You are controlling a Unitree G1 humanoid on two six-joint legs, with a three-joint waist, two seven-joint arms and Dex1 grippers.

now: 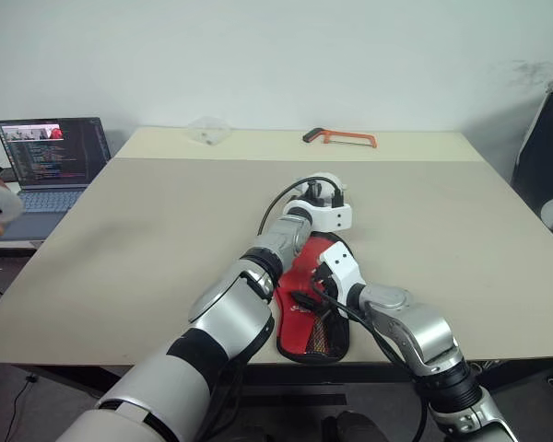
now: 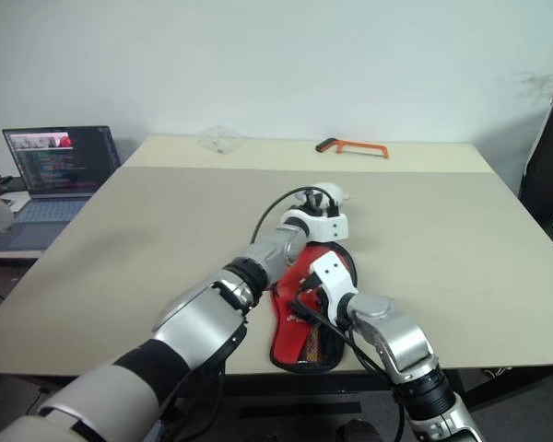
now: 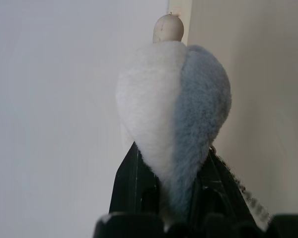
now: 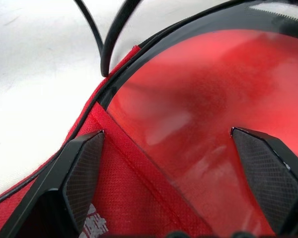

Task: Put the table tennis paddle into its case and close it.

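Left gripper (image 3: 171,198) pinched on a fluffy grey-white oval pouch (image 3: 174,119). Right gripper (image 4: 171,173) spread wide over glossy red paddle (image 4: 213,114) inside woven red fabric case (image 4: 124,198).

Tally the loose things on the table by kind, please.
Paddle case: 1
Table tennis paddle, lying in the case: 1
Fluffy grey-white pouch, in the left end effector: 1
Hacksaw: 1
Clear plastic piece: 1
Total: 5

head stereo overlooking table (image 1: 166,230), wrists close-up
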